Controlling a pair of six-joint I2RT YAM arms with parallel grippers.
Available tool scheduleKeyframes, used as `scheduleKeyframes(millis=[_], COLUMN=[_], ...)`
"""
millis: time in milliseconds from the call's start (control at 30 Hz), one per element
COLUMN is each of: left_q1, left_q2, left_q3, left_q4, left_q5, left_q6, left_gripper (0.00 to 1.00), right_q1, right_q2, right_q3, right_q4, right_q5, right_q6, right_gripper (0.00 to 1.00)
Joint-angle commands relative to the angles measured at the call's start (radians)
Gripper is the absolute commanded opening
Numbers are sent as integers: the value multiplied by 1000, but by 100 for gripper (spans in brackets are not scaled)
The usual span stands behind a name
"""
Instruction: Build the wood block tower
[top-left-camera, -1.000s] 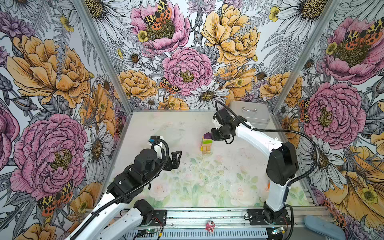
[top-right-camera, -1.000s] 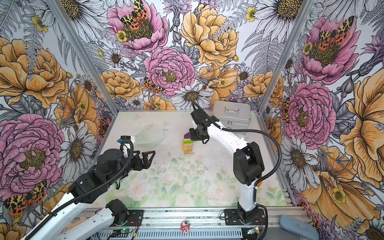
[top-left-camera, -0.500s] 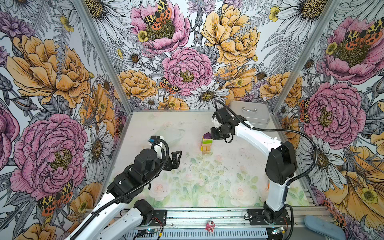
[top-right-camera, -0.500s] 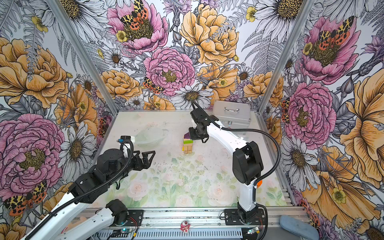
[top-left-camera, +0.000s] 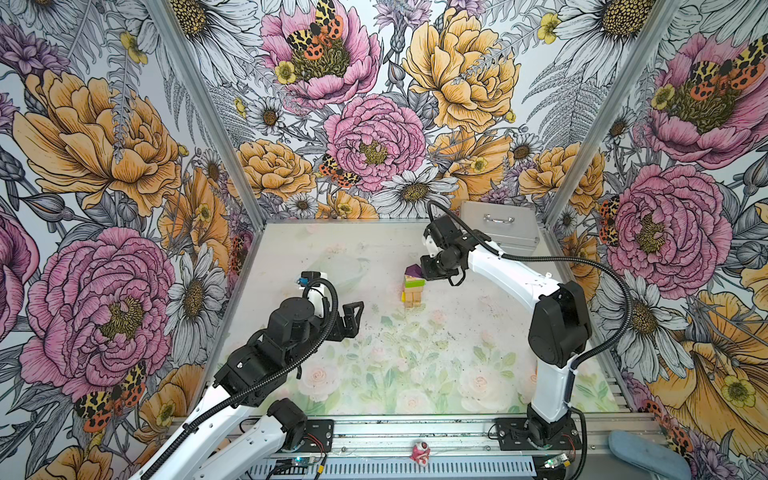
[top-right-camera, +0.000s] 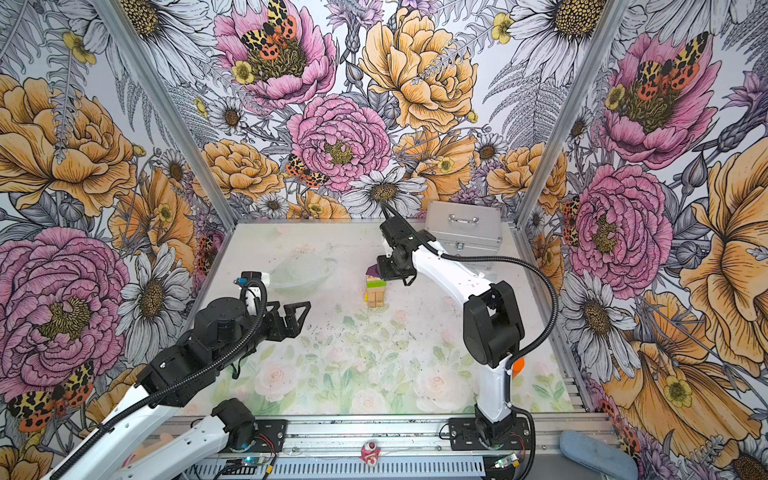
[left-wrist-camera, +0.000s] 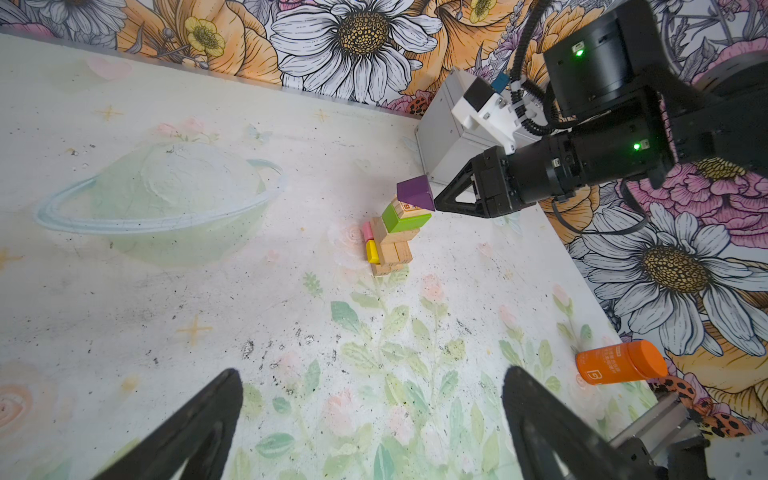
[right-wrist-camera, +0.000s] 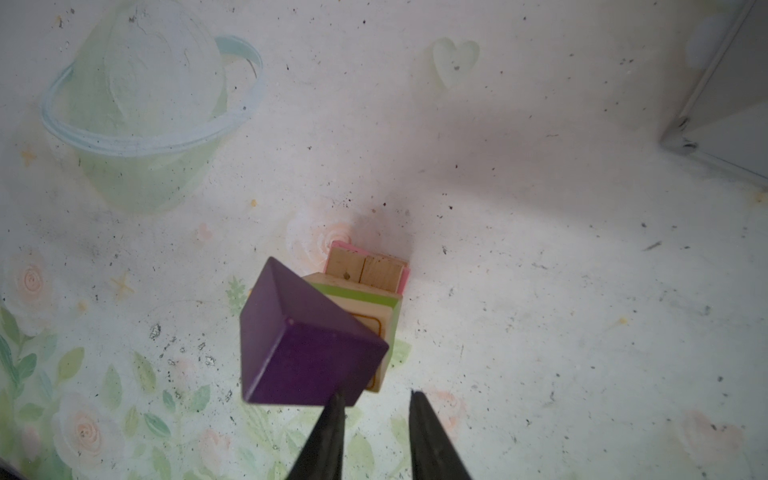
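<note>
The tower (top-left-camera: 413, 286) stands toward the back of the counter (top-left-camera: 415, 365), near the centre in both top views. From the left wrist view I read it bottom to top: tan blocks (left-wrist-camera: 395, 253) with a yellow block (left-wrist-camera: 372, 251) and a pink block (left-wrist-camera: 367, 230) at their side, then a green block (left-wrist-camera: 405, 220), a small printed block, and the purple block (left-wrist-camera: 413, 193) with its point up as the roof.

My right fingers (right-wrist-camera: 332, 432) are at the purple block's edge, a narrow gap apart with only bare counter showing between them. One tip touches or nearly touches the block, but they grip nothing. My left fingers (left-wrist-camera: 195, 419) hang spread wide and empty, well apart from the tower.

I see no loose blocks on the counter — only a silver case (top-left-camera: 498, 226) and an orange bottle (left-wrist-camera: 619, 361). I judge the build all but finished; what is left is drawing the right arm clear without nudging the roof.
</note>
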Motion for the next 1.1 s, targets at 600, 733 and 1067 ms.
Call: scheduleKeyframes(millis=[600,733,1067], left_q1=[8,31,176], left_q2=[42,215,710], left_q3=[17,109,484], left_q4=[71,133,215], left_q5=[0,72,301], left_q6=[59,150,214], left_gripper=[99,99,99], right_q1=[30,27,13], right_q2=[-108,-213,-516], right_q3=[149,93,-231], right_q4=[-118,-131,-116], right_q5=[29,83,126], right_q6=[-132,-76,74], right_gripper=[51,65,66])
